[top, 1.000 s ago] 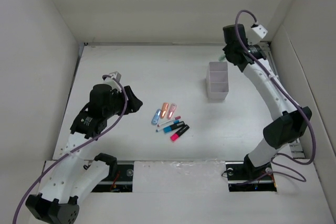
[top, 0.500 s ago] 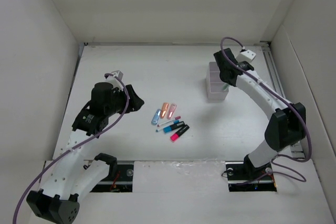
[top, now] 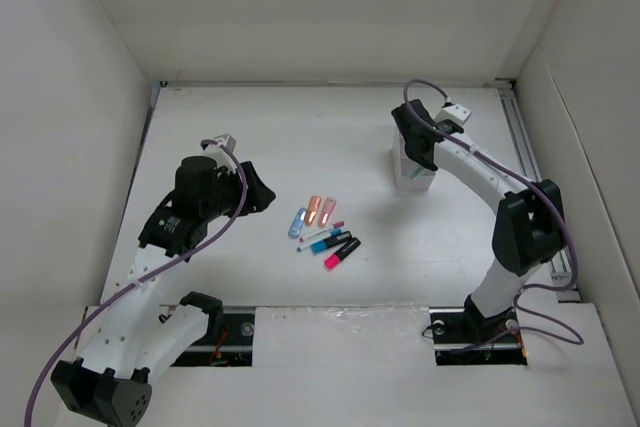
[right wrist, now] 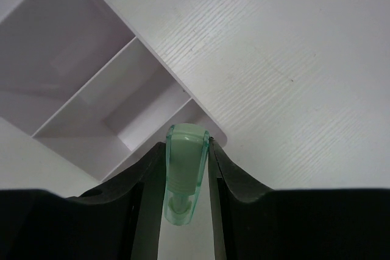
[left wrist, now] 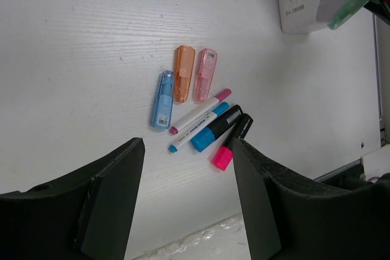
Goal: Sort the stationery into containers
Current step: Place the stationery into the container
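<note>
Robotics lab test cell. Boxed in by plain white panels (top: 70, 97) left, right, behind white table (top: 250, 137). Bolted along table's near edge: metal rail (top: 340, 322), two arm bases (top: 478, 325), loose purple cables (top: 418, 84).

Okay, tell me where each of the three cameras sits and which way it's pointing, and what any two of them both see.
Top external: fixed above and behind the bases, facing down at the table; both arms show, with left gripper and right gripper.
Left wrist: on the left arm, facing down at the loose stationery; its open fingers frame the bottom.
Right wrist: on the right arm, facing down into the divided box; its fingers clamp a green piece.
Shared: both wrist views show the box and green piece.
</note>
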`<control>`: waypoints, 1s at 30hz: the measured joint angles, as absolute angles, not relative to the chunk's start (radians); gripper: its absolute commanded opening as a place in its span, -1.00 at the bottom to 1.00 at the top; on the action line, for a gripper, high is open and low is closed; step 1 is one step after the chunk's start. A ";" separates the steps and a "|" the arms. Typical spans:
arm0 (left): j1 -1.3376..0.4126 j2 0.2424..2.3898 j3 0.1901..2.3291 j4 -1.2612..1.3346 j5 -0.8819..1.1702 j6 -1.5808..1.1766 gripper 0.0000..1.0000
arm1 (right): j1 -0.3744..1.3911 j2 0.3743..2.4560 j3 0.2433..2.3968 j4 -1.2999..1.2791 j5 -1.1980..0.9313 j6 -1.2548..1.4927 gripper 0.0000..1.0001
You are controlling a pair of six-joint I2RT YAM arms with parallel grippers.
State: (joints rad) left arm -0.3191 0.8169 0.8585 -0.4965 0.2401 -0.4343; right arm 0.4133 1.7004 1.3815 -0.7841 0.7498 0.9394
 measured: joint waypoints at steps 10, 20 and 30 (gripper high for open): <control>-0.319 0.817 0.844 -0.492 0.241 -0.434 0.12 | 0.413 1.768 1.439 -0.775 0.745 1.028 -0.23; -0.319 0.823 0.844 -0.490 0.239 -0.434 0.12 | 0.415 1.722 1.419 -0.778 0.745 1.070 -0.01; -0.319 0.836 0.844 -0.490 0.228 -0.427 0.12 | 0.702 1.497 1.297 -0.614 0.489 0.963 -0.84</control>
